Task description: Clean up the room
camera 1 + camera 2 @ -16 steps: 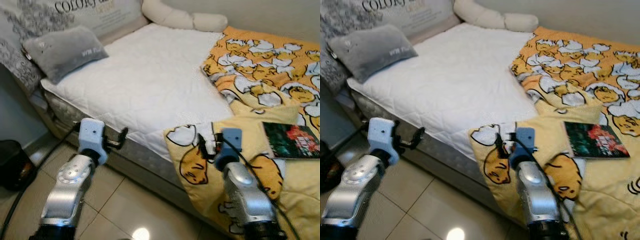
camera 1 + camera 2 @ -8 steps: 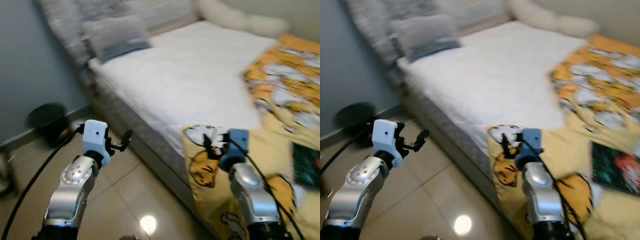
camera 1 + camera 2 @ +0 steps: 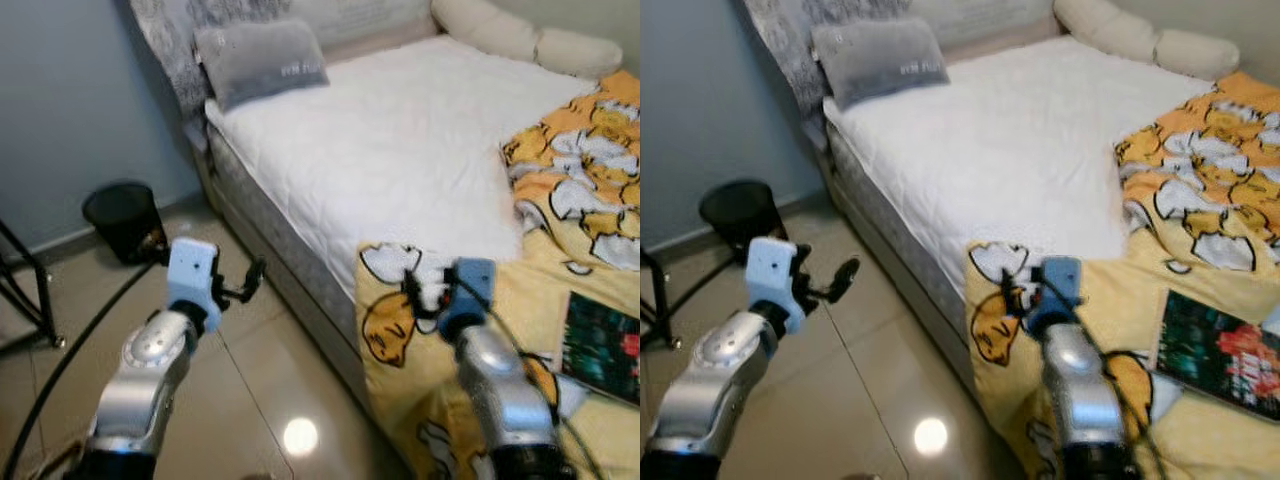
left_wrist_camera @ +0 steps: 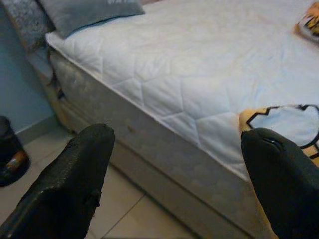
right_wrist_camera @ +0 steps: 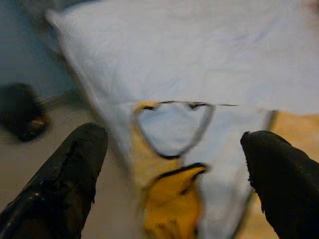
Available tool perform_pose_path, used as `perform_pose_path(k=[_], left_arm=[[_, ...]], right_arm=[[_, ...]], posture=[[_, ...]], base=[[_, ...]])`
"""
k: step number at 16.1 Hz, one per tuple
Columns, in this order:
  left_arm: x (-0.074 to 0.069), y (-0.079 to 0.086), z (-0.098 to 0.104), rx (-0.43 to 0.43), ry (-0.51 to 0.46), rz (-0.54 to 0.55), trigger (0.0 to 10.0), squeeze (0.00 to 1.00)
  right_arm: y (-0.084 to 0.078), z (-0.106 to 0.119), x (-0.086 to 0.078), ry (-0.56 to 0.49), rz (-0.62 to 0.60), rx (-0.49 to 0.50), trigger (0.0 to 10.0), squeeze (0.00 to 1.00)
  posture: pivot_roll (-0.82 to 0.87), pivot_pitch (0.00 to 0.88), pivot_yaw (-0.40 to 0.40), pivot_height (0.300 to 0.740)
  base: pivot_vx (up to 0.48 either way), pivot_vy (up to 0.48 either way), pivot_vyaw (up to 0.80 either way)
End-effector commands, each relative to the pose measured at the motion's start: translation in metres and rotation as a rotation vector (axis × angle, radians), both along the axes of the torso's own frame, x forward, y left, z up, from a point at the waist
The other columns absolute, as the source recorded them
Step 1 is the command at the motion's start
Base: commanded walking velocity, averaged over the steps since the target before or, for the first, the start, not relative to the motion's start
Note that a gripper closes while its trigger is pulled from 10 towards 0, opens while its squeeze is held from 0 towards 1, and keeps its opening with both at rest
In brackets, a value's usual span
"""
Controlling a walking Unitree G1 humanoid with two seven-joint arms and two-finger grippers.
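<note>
A bed with a white quilted mattress [image 3: 400, 140] runs from near right to far left. A yellow cartoon-print blanket [image 3: 560, 190] lies bunched over its right side and hangs over the near edge. A dark book [image 3: 605, 345] rests on the blanket at the right. A grey pillow [image 3: 262, 60] lies at the head. My left gripper [image 3: 250, 280] is open above the tiled floor beside the bed. My right gripper [image 3: 415, 295] is open just in front of the hanging blanket corner [image 5: 174, 129], holding nothing.
A black waste bin [image 3: 125, 220] stands on the floor against the blue-grey wall at the left. A dark metal stand leg [image 3: 30, 290] is at the far left. A cream bolster [image 3: 530, 40] lies at the back of the bed. Tiled floor [image 3: 250, 400] is open before me.
The camera has swung left, so the bin and wall have come into view and the bed sits further right. Both arms have turned with it, grippers still open.
</note>
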State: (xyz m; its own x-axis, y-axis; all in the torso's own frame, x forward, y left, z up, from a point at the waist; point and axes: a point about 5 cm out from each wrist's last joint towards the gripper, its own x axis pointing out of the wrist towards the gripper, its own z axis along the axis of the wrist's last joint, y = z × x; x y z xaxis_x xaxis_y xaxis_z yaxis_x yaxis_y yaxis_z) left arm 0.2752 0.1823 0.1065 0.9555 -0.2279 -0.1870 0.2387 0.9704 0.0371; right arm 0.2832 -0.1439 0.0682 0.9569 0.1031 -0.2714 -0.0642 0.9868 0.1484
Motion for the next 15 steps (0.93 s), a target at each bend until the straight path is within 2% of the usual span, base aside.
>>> perform_pose_path(k=[1,3,5,6,8,15], left_arm=[[0.0005,-0.0046,0.0024,0.002,-0.011,-0.018,10.0,1.0],[0.0005,-0.0053,0.0021,0.003,-0.009,-0.02,10.0,1.0],[0.0006,-0.0058,0.002,0.003,-0.008,-0.022,10.0,1.0],[0.0002,-0.0059,0.0016,0.003,-0.006,-0.023,10.0,1.0],[-0.0002,-0.0062,0.0011,0.003,-0.004,-0.024,10.0,1.0],[-0.0017,-0.0104,-0.0009,0.001,0.002,-0.03,10.0,1.0]], right_arm=[[-0.0074,0.001,0.0001,0.01,-0.018,0.034,10.0,0.0],[-0.0043,0.0026,-0.0001,0.011,0.002,0.078,10.0,0.0],[-0.0035,0.0031,-0.0004,0.015,0.009,0.072,10.0,0.0],[-0.0049,0.0024,-0.0004,0.012,0.013,0.031,10.0,0.0],[-0.0038,0.0023,-0.0011,0.014,0.022,0.034,10.0,0.0],[-0.0018,0.0033,-0.0023,0.015,0.058,0.028,10.0,0.0]], posture=[[0.07,0.0,0.022,0.74],[0.06,0.0,0.02,0.74],[0.06,0.0,0.02,0.74],[0.06,0.0,0.02,0.74],[0.06,0.0,0.022,0.74],[0.06,0.0,0.02,0.74]], base=[[0.0,-0.266,0.0],[0.0,-0.263,-0.61],[0.0,-0.266,-0.8],[0.0,-0.262,0.0],[0.0,-0.261,0.0],[0.0,0.0,0.0]])
